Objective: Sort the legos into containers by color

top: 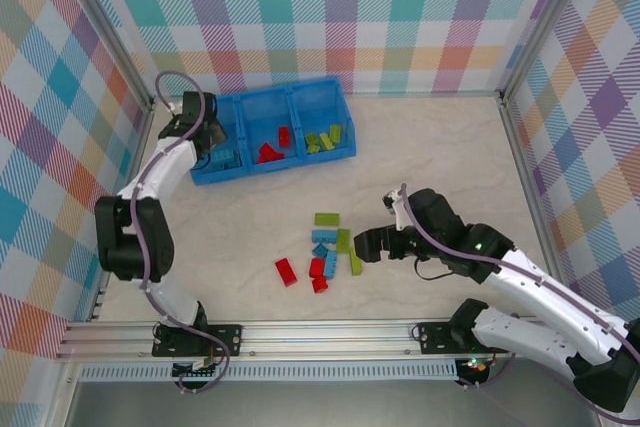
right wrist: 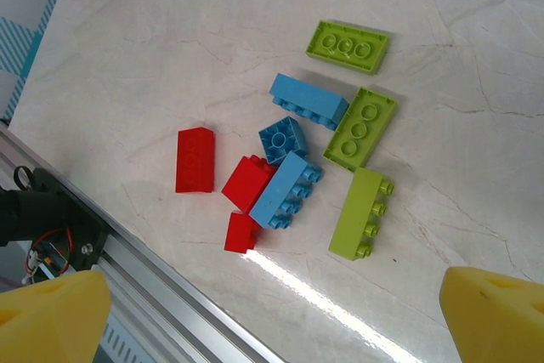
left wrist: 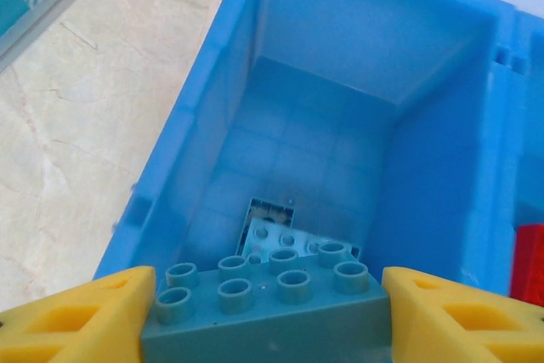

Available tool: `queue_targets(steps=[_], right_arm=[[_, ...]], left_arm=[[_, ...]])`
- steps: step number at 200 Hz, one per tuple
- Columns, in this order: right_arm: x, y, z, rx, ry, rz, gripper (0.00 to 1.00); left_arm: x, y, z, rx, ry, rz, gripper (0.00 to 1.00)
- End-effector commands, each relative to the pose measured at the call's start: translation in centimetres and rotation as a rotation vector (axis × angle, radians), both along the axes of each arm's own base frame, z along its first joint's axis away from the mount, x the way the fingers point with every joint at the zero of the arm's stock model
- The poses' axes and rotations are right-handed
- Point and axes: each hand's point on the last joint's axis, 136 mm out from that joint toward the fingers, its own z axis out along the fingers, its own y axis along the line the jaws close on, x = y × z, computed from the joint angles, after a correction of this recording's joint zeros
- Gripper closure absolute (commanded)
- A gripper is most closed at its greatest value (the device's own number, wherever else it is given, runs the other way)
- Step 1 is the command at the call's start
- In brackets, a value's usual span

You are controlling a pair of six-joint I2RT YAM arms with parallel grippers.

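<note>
My left gripper (left wrist: 265, 299) hangs over the left container (left wrist: 340, 125) of the blue tray (top: 270, 97). Its yellow fingers (left wrist: 76, 316) press both ends of a light blue lego (left wrist: 263, 316), and another light blue lego (left wrist: 293, 242) lies on the floor below. Red legos (top: 270, 150) fill the middle container, green ones (top: 322, 137) the right. My right gripper (right wrist: 272, 316) stands open above the loose pile (top: 325, 247): three red legos (right wrist: 195, 159), three light blue (right wrist: 287, 190) and three lime green (right wrist: 360, 212), nothing between its fingers (right wrist: 497, 308).
The aluminium rail (right wrist: 127, 261) at the table's near edge runs just below the pile. Checked walls (top: 340, 17) close in the table at the back and both sides. Bare tabletop (top: 450, 157) lies between the tray and the right wall.
</note>
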Motion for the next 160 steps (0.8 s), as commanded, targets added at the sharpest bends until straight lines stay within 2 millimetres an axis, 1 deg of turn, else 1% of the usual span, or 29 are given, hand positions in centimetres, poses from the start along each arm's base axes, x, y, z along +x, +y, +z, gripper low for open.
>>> queue_targets(steps=[1, 17, 32, 44, 57, 65, 76, 83, 86, 91, 104, 117, 124, 134, 139, 153, 160], right_arm=[[0.2, -0.5, -0.5, -0.008, 0.016, -0.041, 0.00], [0.6, -0.6, -1.0, -0.032, 0.024, -0.061, 0.00], [1.3, -0.7, -1.4, -0.060, 0.029, -0.097, 0.00], [2.4, -0.5, -1.7, -0.085, 0.033, -0.138, 0.00], [3.8, 0.2, -2.2, -0.109, 0.053, -0.180, 0.00], [4.6, 0.6, -2.6, -0.121, 0.072, -0.214, 0.00], [6.0, 1.5, -3.4, -0.145, 0.108, -0.268, 0.00], [6.9, 2.1, -3.8, -0.154, 0.121, -0.294, 0.00], [7.3, 2.3, -4.2, -0.164, 0.128, -0.305, 0.00], [8.0, 2.7, -4.6, -0.179, 0.135, -0.324, 0.00], [9.7, 3.7, -5.9, -0.220, 0.147, -0.365, 0.00], [11.1, 4.8, -7.2, -0.268, 0.167, -0.375, 0.00], [11.7, 5.5, -7.8, -0.294, 0.177, -0.376, 0.00], [12.4, 6.4, -8.7, -0.327, 0.185, -0.373, 0.00], [12.8, 6.8, -9.0, -0.341, 0.188, -0.379, 0.00], [13.6, 7.1, -10.0, -0.395, 0.211, -0.427, 0.00], [13.9, 7.3, -10.7, -0.423, 0.225, -0.439, 0.01]], left_arm=[[2.7, 0.2, 2.5, -0.031, -0.084, -0.029, 0.26], [3.4, 0.0, 3.1, -0.038, -0.092, -0.046, 0.21], [3.2, -0.4, 4.5, -0.054, -0.120, -0.068, 0.16], [2.6, -1.0, 5.8, -0.079, -0.144, -0.090, 0.15], [1.0, -2.1, 8.0, -0.126, -0.183, -0.138, 0.13], [-0.3, -3.3, 9.6, -0.168, -0.210, -0.194, 0.12], [-2.8, -5.8, 11.8, -0.210, -0.250, -0.312, 0.10], [-4.6, -7.6, 13.1, -0.203, -0.272, -0.403, 0.10], [-5.3, -8.1, 13.4, -0.192, -0.272, -0.439, 0.09], [-6.9, -9.5, 14.3, -0.161, -0.283, -0.517, 0.08], [-10.8, -12.5, 15.1, -0.050, -0.277, -0.716, 0.05], [-14.7, -14.5, 14.8, 0.054, -0.263, -0.893, 0.01], [-16.5, -15.1, 14.5, 0.096, -0.262, -0.966, 0.00], [-19.0, -15.3, 13.7, 0.136, -0.255, -1.039, 0.00], [-19.9, -15.1, 13.3, 0.152, -0.247, -1.051, 0.00], [-22.1, -14.1, 12.3, 0.174, -0.221, -1.051, 0.00], [-23.2, -13.9, 11.7, 0.178, -0.209, -1.073, 0.00]])
